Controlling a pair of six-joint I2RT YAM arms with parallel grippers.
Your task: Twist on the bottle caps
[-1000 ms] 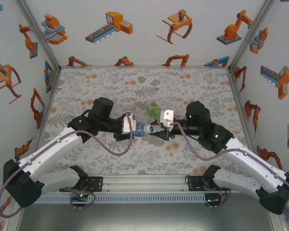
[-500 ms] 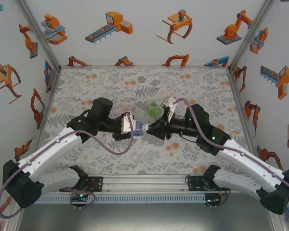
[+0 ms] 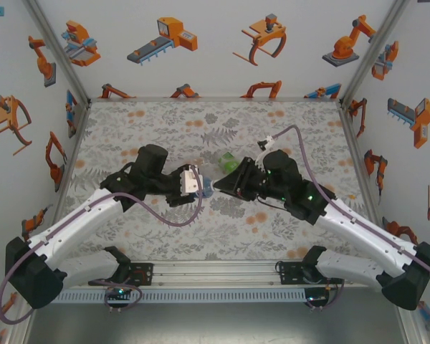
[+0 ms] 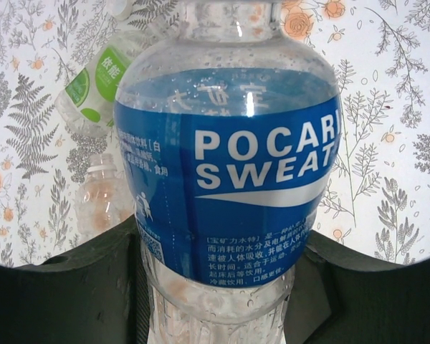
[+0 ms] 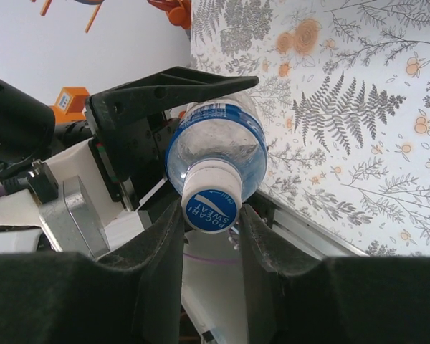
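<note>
So the right arm's wrist had rolled over since a second earlier. The white mount that used to sit on top had swung to the far side, still partly in sight, and its purple cable [image 3: 301,140] looped up high over the arm. The arm had also pushed in closer to the left one, so less of the bottle showed between them from above.

The left tool [image 4: 222,279] was clamped around the lower body of the blue-label bottle [image 4: 229,179] and held it off the table [image 3: 165,122], roughly sideways, with the neck pointing at the right arm. The right tool [image 5: 211,218] was closed on the cap [image 5: 211,202], a white one with a blue printed top. One dark finger pressed on each side of it, and the cap sat on the bottle's neck. Couldn't tell from the pics how far it was threaded on.

From overhead, the two tools met nose to nose around the middle of the table, a bit toward the near side.

The green-label bottle [image 4: 93,86] lay tilted on the floral surface just behind that spot. The plain bottle [image 4: 100,201] sat close beside it, both apart from the tools. Honestly couldn't tell whether the plain one was standing or lying.
</note>
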